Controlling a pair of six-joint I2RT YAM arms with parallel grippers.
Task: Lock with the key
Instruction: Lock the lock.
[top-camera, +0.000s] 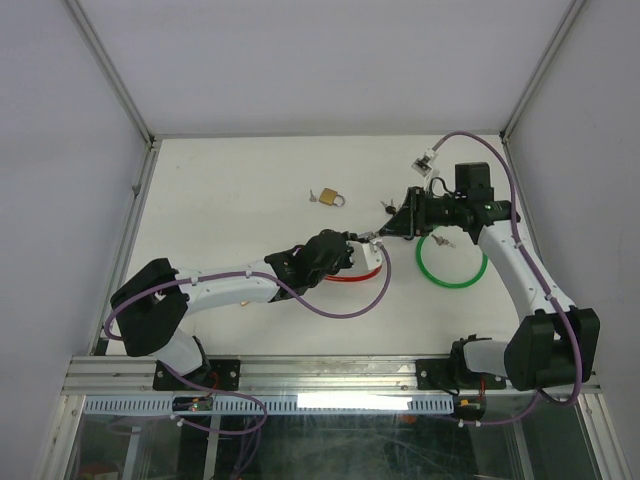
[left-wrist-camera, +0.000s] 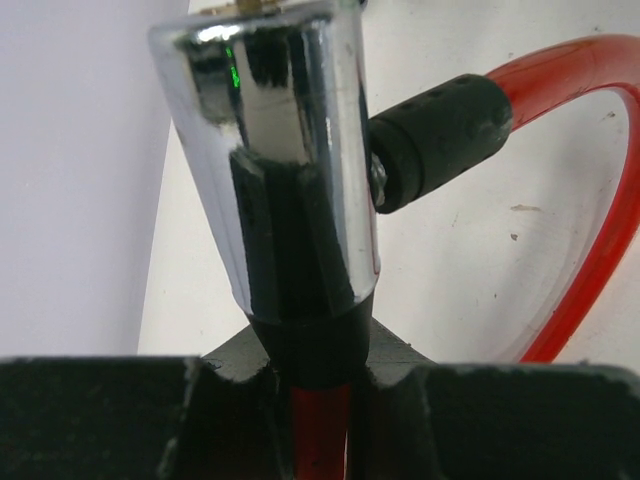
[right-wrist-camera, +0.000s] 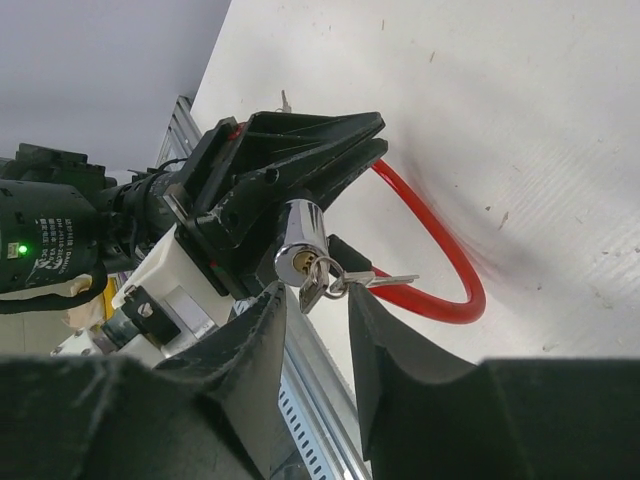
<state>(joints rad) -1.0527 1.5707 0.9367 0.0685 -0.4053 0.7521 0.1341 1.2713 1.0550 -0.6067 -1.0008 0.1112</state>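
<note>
Key (right-wrist-camera: 312, 289) half hidden in lock cylinder (right-wrist-camera: 299, 240)

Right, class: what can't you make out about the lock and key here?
Right wrist view: key blade hidden inside the lock cylinder.
Left wrist view: cylinder's keyhole end cut off by the top edge.
Top view: key too small, crowded between left gripper and right gripper.

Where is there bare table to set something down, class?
Bare: the left stretch between side rail and brass padlock. Crowded: the centre, where left gripper and right gripper meet at the red cable lock, beside the green ring.
</note>
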